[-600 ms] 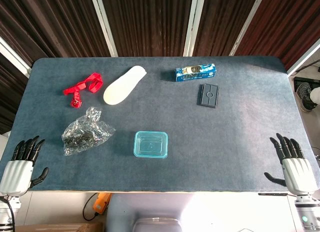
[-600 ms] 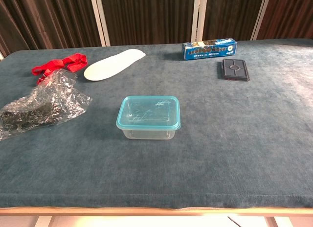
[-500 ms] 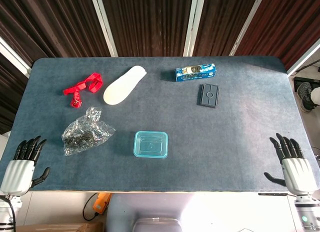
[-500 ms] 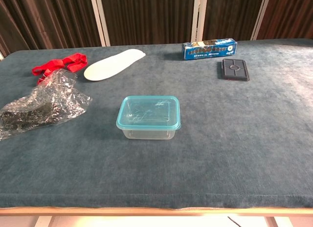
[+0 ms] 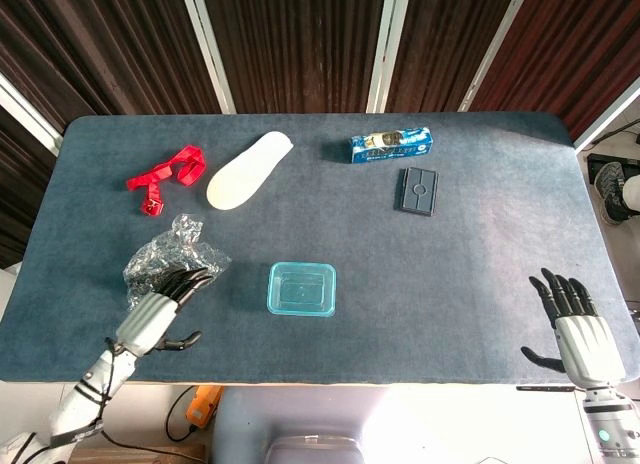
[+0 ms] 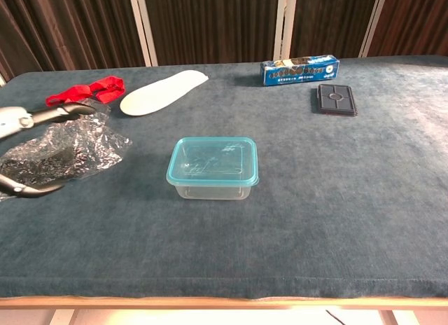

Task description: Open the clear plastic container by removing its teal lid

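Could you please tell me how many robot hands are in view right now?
2: the left hand over the table's near-left, by the crumpled plastic bag; the right hand at the near-right edge.

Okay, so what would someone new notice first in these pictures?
Probably the clear plastic container with its teal lid on, alone mid-table on the blue-grey cloth. Next, the left hand, fingers spread, reaching over the crumpled clear plastic bag left of it, and the red strap beyond.

clear container (image 5: 301,289) with teal lid (image 5: 301,275) on, near front middle of table (image 5: 480,284). left hand (image 5: 155,316) over table, fingers spread, tips at crumpled plastic bag (image 5: 170,266). right hand (image 5: 580,334) empty, fingers apart, at front right edge.
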Tool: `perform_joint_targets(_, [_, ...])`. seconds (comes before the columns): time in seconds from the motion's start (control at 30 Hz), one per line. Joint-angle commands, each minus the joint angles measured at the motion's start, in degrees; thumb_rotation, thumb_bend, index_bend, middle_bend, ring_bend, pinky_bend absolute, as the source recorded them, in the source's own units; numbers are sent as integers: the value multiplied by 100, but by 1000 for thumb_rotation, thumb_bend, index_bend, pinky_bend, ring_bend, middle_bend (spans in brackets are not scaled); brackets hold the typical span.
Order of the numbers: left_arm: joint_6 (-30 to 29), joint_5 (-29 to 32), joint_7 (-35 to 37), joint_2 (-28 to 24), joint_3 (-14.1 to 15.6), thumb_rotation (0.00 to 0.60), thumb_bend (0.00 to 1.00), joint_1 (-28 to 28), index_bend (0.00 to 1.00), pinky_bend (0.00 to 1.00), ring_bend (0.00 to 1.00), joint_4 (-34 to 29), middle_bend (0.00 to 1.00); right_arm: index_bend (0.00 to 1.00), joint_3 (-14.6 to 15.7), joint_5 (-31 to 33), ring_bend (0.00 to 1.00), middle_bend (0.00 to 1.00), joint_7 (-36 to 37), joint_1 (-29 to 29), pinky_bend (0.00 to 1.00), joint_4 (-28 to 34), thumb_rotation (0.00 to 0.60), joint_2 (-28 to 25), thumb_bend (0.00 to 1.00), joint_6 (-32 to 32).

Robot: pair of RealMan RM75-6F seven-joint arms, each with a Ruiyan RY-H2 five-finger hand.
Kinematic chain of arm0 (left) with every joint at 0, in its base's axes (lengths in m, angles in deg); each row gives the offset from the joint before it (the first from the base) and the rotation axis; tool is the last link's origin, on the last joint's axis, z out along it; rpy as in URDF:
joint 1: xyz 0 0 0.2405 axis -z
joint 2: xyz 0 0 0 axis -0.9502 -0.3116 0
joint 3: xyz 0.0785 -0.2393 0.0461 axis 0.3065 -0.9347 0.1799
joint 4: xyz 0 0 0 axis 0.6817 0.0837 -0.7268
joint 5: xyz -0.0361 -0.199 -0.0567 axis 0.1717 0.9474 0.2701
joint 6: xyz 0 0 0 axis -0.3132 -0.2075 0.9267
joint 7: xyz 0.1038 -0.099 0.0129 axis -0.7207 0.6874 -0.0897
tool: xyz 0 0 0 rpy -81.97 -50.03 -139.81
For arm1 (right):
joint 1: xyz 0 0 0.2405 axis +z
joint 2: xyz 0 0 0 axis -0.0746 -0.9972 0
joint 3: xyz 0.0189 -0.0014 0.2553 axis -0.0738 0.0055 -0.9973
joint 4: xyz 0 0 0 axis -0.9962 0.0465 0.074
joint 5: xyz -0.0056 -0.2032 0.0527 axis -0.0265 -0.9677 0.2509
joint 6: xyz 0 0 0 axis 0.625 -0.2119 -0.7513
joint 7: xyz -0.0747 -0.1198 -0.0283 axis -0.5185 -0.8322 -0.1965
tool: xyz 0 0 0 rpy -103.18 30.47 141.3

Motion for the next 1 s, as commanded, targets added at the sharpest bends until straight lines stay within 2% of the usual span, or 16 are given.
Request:
perform_joint_targets(0.03, [769, 17, -497, 525, -152, 600, 281, 584, 0, 0, 0, 175, 0, 0, 21, -56, 0, 0, 148, -6, 0, 4, 600, -72, 170, 13])
perform_joint_targets(0.33, [1679, 570, -1029, 1278, -491, 600, 276, 1336, 0, 0, 0, 399, 0, 0, 99, -199, 0, 0, 405, 0, 0, -9, 600, -178, 170, -14])
perform_joint_targets(0.6, [1687, 836, -782, 1903, -809, 600, 276, 1756, 0, 0, 0, 1085, 0, 0, 149, -272, 0, 0, 469, 30, 0, 3, 600, -220, 170, -78])
perform_joint_targets(0.8, [2040, 1060, -726, 2001, -845, 600, 277, 2047, 0, 0, 0, 1388, 0, 0, 132, -255, 0, 0, 530, 5, 0, -10, 600, -237, 170, -21])
perform_joint_targets(1.0, [2649, 1447, -1076, 1917, -836, 600, 275, 2327, 0, 0, 0, 1409, 0, 0, 138, -254, 0, 0, 532, 17, 0, -6, 600, -243, 170, -52])
